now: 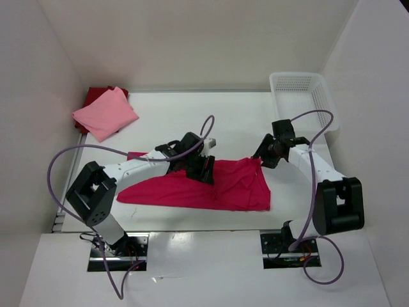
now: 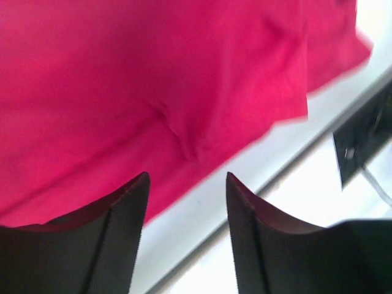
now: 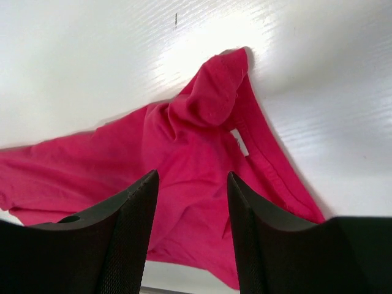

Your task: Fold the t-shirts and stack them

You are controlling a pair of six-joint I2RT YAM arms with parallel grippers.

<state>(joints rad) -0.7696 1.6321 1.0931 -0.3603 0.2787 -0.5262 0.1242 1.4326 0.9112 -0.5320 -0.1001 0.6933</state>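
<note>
A bright crimson-pink t-shirt (image 1: 211,188) lies spread and rumpled on the white table (image 1: 192,121) between the arms; it also shows in the left wrist view (image 2: 153,79) and the right wrist view (image 3: 184,159). My left gripper (image 1: 203,167) hovers over its upper middle, open and empty (image 2: 187,184). My right gripper (image 1: 263,153) is at the shirt's upper right corner, open and empty (image 3: 193,184). A folded light pink t-shirt (image 1: 105,113) lies on top of a dark red t-shirt (image 1: 96,96) at the far left corner.
A white mesh basket (image 1: 300,99) stands at the far right corner. White walls close in the table on the left, back and right. The arm bases (image 1: 118,246) sit at the near edge.
</note>
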